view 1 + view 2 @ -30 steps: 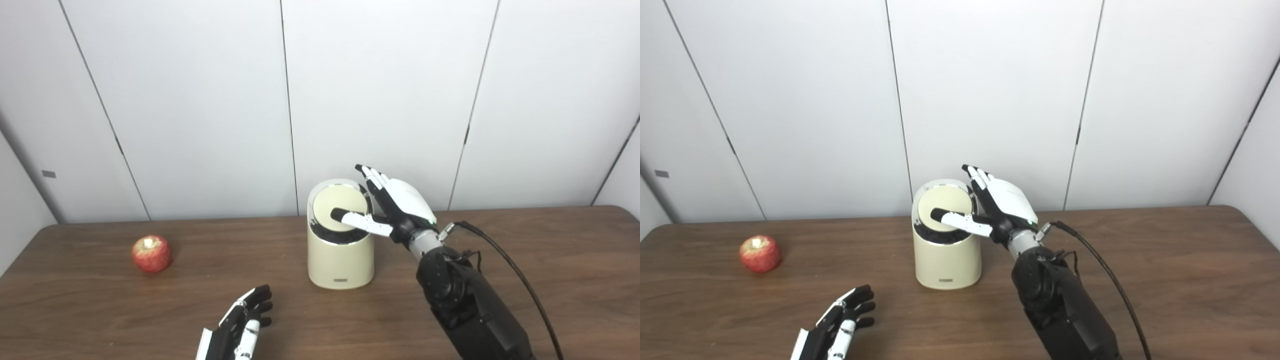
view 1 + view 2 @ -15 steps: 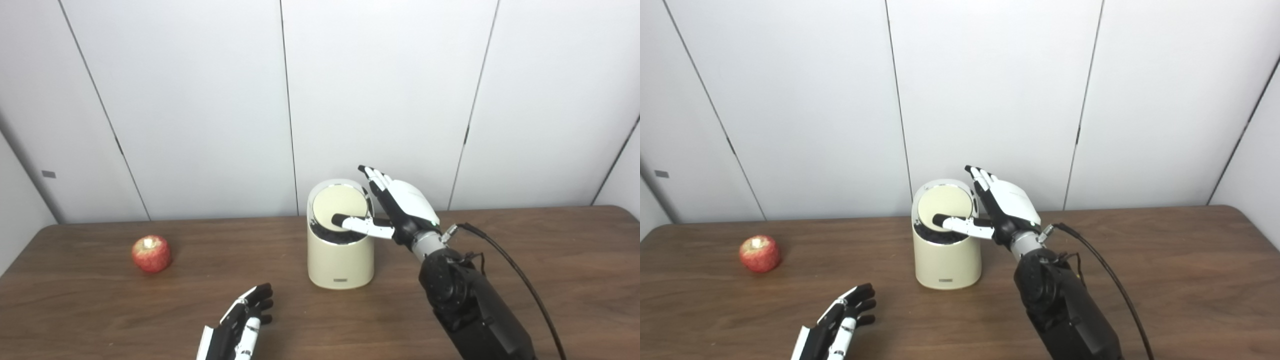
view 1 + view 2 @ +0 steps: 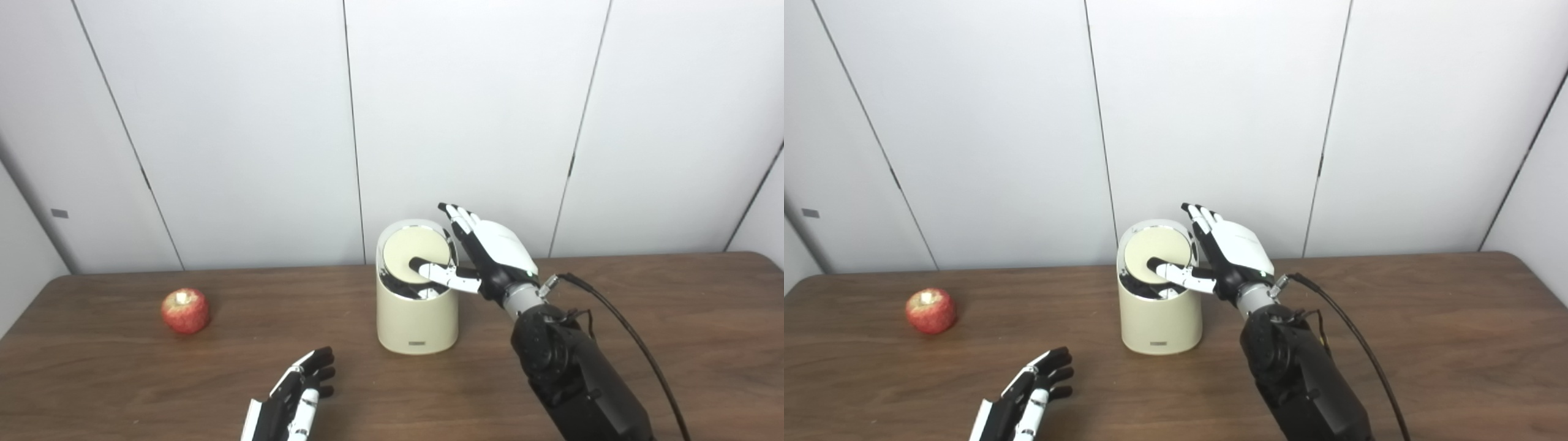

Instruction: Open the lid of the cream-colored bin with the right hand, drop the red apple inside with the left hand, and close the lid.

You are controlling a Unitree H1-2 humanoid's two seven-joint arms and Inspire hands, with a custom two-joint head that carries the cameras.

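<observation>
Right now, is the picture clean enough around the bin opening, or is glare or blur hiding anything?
Left eye view: even, soft light, no strong glare; the lid reads clearly, but the shiny dark rim below it shows reflections. Right eye view: much the same; the right hand is sharp, without motion blur, and the apple is small yet distinct. The left hand is cut off by the bottom edge.

The right hand point(image 3: 490, 254) has a smooth white shell across its back, with black underneath and along the inner side of the fingers point(image 3: 456, 214), which end in dark tips. A small green light glows near its wrist edge. Behind it sits a short silver metal wrist collar point(image 3: 520, 298), then a bulky matte black forearm point(image 3: 576, 373). A thin black cable point(image 3: 637, 343) plugs in by the collar and loops along that arm. The left hand point(image 3: 300, 392) is mostly black, with white segments on the fingers.
</observation>
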